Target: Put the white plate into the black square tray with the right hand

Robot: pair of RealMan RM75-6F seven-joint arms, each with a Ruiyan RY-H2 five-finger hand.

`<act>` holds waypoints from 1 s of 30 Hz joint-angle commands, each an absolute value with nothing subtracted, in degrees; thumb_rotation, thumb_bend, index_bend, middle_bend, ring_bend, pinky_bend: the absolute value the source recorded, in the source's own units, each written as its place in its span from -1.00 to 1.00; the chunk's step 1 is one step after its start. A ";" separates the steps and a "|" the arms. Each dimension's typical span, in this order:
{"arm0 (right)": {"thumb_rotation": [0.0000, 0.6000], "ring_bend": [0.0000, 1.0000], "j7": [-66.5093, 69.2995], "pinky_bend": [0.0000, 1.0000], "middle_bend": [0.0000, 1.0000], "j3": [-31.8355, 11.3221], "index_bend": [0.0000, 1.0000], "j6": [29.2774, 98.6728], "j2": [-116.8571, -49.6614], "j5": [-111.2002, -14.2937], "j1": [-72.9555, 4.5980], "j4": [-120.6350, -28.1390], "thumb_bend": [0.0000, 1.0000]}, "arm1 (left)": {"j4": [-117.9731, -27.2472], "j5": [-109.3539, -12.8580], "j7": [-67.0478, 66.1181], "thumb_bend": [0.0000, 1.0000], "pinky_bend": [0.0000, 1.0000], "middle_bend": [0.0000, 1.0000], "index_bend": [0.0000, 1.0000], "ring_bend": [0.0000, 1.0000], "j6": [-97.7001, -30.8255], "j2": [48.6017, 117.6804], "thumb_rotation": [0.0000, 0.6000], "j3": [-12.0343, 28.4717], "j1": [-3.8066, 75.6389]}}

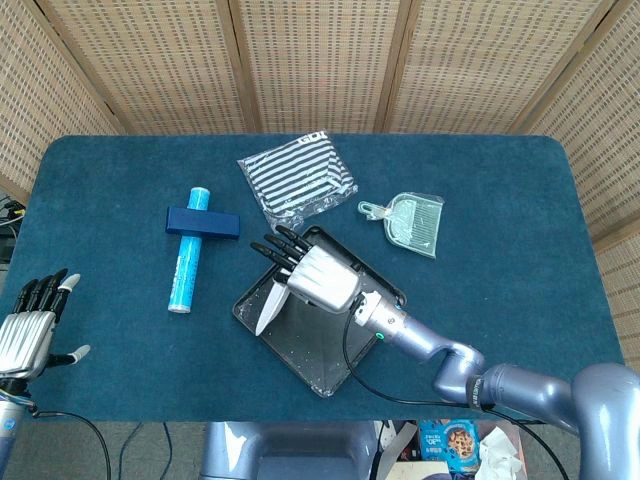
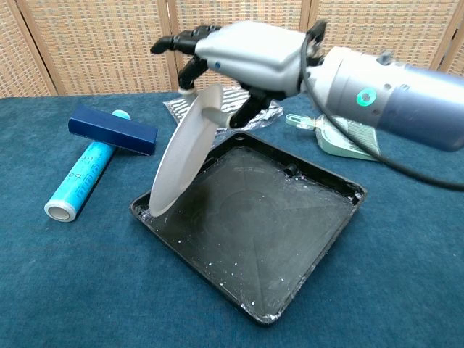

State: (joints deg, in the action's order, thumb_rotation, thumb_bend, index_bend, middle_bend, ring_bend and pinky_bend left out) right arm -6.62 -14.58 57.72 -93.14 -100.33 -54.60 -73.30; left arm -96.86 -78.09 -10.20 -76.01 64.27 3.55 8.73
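My right hand (image 1: 312,274) (image 2: 243,52) grips the white plate (image 2: 183,154) (image 1: 270,306) by its upper rim. The plate hangs steeply tilted, almost on edge, over the left part of the black square tray (image 1: 350,345) (image 2: 290,246). Its lower edge is close to the tray's left rim; I cannot tell whether it touches. The tray lies flat at the middle of the blue table with white specks on its floor. My left hand (image 1: 30,330) hovers at the near left edge, fingers spread, holding nothing; the chest view does not show it.
Left of the tray, a blue roll (image 1: 188,262) (image 2: 81,180) lies under a dark blue box (image 1: 203,222) (image 2: 112,130). Behind the tray are a striped pouch (image 1: 296,180) (image 2: 217,109) and a pale green dustpan (image 1: 408,222) (image 2: 348,138). A wicker screen stands behind the table.
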 commanded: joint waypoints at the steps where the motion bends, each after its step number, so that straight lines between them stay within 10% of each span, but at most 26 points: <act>1: 1.00 -1.00 -6.02 -1.00 -0.94 -13.22 0.31 57.20 -95.37 -99.73 -55.78 -70.80 -0.27 | -96.77 -77.74 -10.31 -1.00 -1.00 -1.00 -1.00 -1.00 -75.88 64.36 1.00 3.61 8.84; 6: 1.00 -1.00 -7.15 -1.00 -1.00 -11.20 -0.57 55.49 -94.08 -98.75 -55.79 -70.63 -0.96 | -96.77 -77.20 -10.20 -1.00 -1.00 -1.00 -1.00 -1.00 -76.08 64.27 1.00 3.60 8.74; 12: 1.00 -1.00 -13.05 -1.00 -1.00 -8.56 -0.96 51.77 -86.55 -97.10 -54.02 -78.23 -1.00 | -96.91 -77.00 -10.75 -1.00 -1.00 -1.00 -1.00 -1.00 -76.07 64.37 1.00 3.36 8.75; 30: 1.00 -1.00 -29.37 -1.00 -1.00 -2.26 -1.00 56.17 -66.20 -93.39 -43.18 -96.41 -1.00 | -98.24 -79.72 -12.14 -1.00 -1.00 -1.00 -1.00 -1.00 -78.30 64.25 1.00 1.89 8.06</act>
